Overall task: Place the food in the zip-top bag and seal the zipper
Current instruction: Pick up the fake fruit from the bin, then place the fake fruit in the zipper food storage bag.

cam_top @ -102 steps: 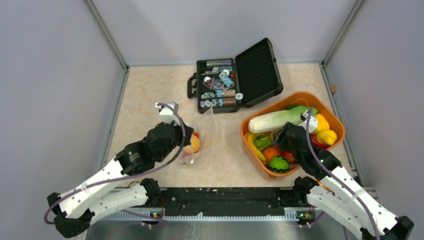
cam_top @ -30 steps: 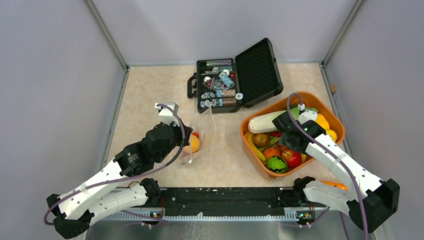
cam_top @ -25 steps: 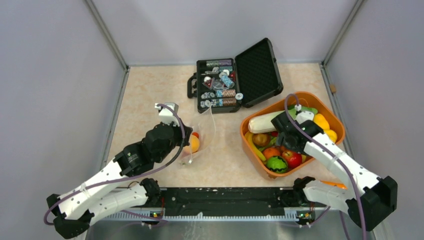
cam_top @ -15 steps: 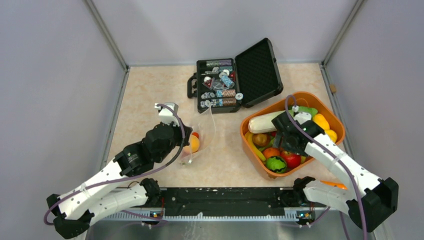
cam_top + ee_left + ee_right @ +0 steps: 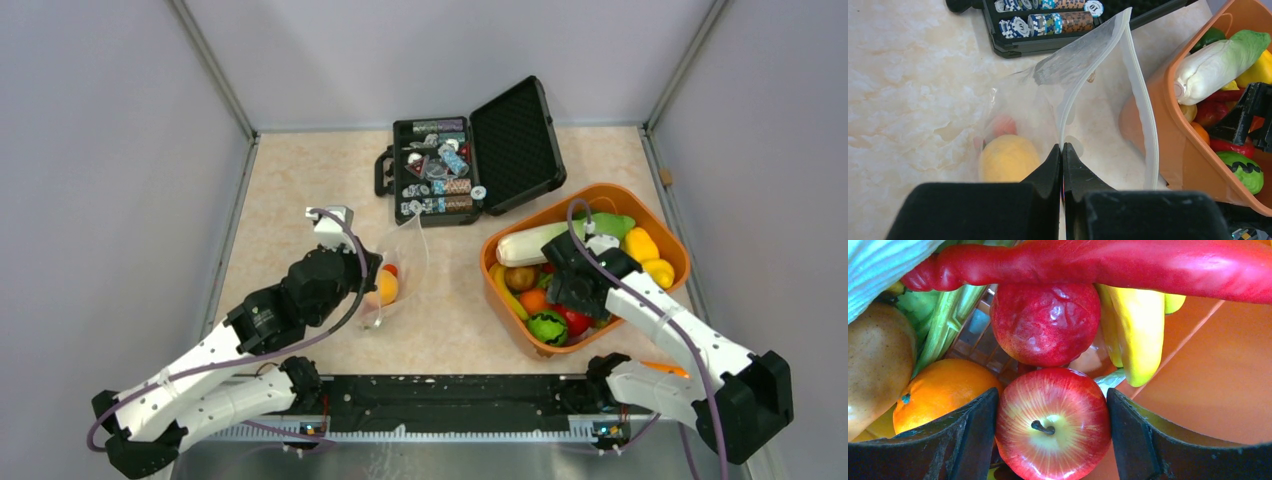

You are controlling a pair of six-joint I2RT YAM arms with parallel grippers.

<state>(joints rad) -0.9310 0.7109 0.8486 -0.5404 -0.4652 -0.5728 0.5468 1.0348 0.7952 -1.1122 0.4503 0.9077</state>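
Now my right gripper has dropped onto the apple, jaws wide astride it, grip unconfirmed; left gripper stays clamped on the bag, mouth ready.

We see bright, even light, soft shadows, sharp focus; faint glare glints on the red apple.

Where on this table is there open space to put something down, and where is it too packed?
Bare table lies far left, between the left wall and the black case, and in the near middle, between the zip-top bag and the orange tub. The tub itself is packed with food.
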